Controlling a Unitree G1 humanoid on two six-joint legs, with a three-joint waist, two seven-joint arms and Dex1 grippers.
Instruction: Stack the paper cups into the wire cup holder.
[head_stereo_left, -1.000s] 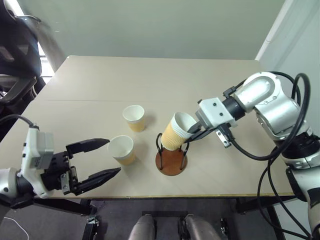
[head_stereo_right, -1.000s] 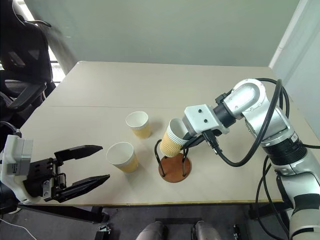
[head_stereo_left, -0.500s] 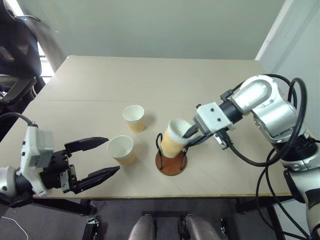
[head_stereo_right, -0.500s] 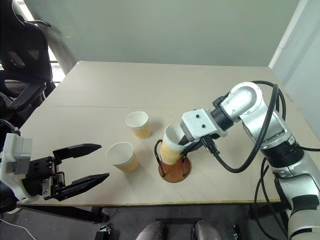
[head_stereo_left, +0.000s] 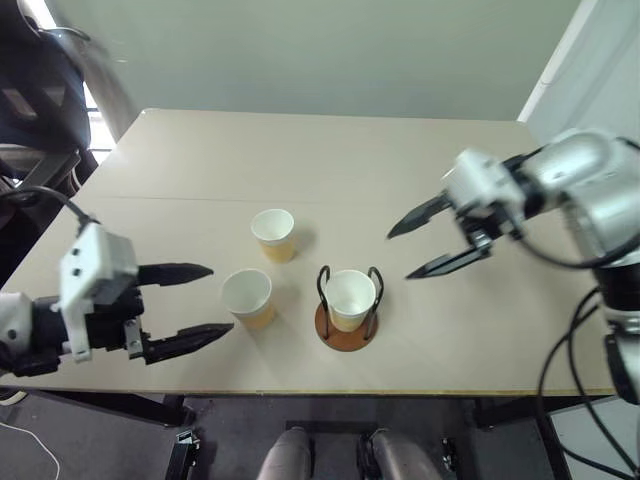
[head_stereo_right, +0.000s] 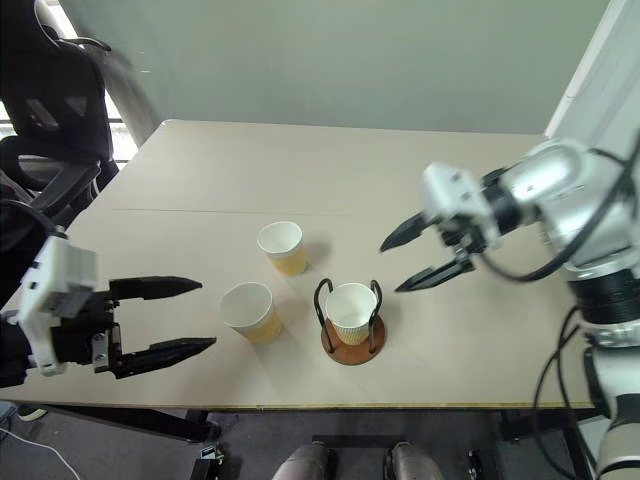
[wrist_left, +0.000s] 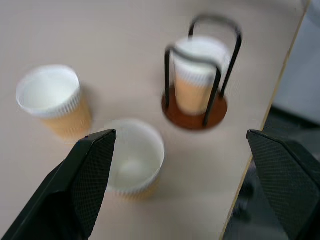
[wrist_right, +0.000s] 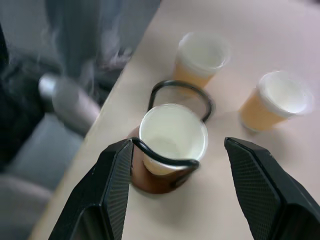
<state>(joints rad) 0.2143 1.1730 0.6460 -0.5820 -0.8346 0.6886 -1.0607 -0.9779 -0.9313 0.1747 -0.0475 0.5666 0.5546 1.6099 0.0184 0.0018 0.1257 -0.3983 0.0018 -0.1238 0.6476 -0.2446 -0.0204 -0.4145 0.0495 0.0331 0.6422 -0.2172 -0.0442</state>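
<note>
The right gripper (head_stereo_left: 428, 246) hangs in the air with its jaws apart and nothing between them, up and to the right of the wire holder (head_stereo_left: 346, 310) and well clear of it. The left gripper (head_stereo_left: 205, 299) has its jaws spread wide and empty too, level above the counter (head_stereo_left: 300, 160), to the left of the holder near the front edge.

There are three paper cups, all upright with their mouths up. One cup (head_stereo_left: 350, 299) sits inside the holder, standing on the round reddish-brown base between the two black wire loops, one loop on each side of it. A second cup (head_stereo_left: 248, 298) stands on the counter just left of the holder, between the holder and the tips of the left jaws, apart from both. The third cup (head_stereo_left: 274, 234) stands further back and to the left of the holder, near the second cup but not touching it.

There is one holder, and it stands near the front edge of the counter, roughly midway along it. A dark office chair (head_stereo_right: 50, 110) stands beyond the counter's far left corner, well away from the holder.
</note>
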